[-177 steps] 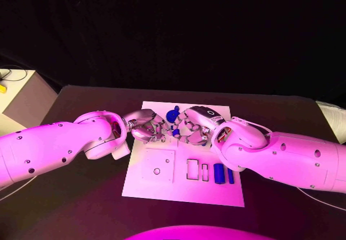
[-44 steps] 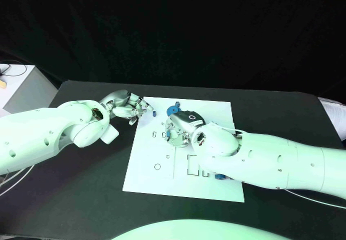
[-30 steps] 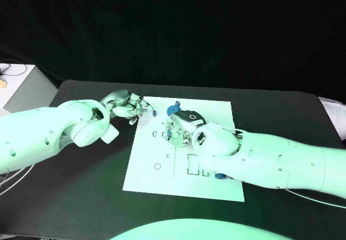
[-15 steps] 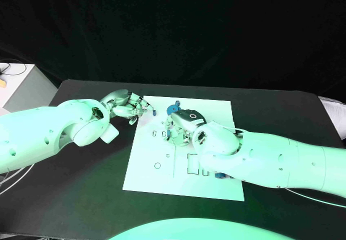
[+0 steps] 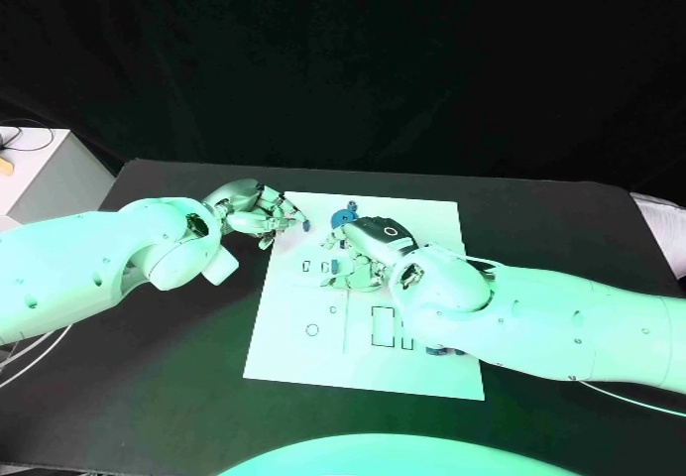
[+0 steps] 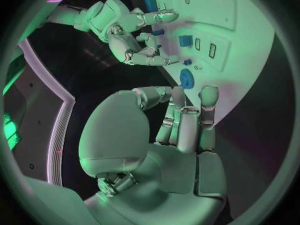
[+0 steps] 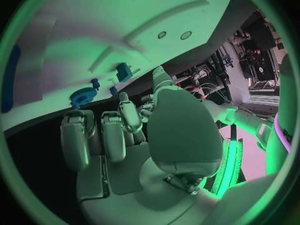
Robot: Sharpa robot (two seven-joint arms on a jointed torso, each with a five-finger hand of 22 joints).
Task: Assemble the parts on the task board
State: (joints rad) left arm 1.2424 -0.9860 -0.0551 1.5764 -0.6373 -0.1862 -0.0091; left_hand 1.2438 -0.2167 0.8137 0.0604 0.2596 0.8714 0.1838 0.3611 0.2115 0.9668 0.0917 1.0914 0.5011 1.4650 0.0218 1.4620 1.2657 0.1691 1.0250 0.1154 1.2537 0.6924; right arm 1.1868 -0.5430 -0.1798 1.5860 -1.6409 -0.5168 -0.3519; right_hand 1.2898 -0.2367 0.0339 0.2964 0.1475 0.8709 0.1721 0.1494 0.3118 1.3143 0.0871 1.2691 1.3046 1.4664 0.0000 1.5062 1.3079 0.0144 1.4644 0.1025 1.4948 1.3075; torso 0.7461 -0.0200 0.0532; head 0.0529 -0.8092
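The white task board lies in the middle of the table. My right hand hangs over its middle and pinches a small blue part between its fingertips. A blue block and a small blue peg stand in the board beside those fingers. A blue gear sits near the far edge; the gear lies just past my right fingers. My left hand hovers at the far left corner, holding a small blue part, its fingers close to the gear.
Two rectangular slots show in the near half of the board. A long blue part peeks out from under my right arm. A pale box stands off the table's far left corner. Black table surrounds the board.
About six seconds ago both hands met over the board's far half; my left hand has since drawn back to the far left corner. In the last second my right hand shifted only slightly.
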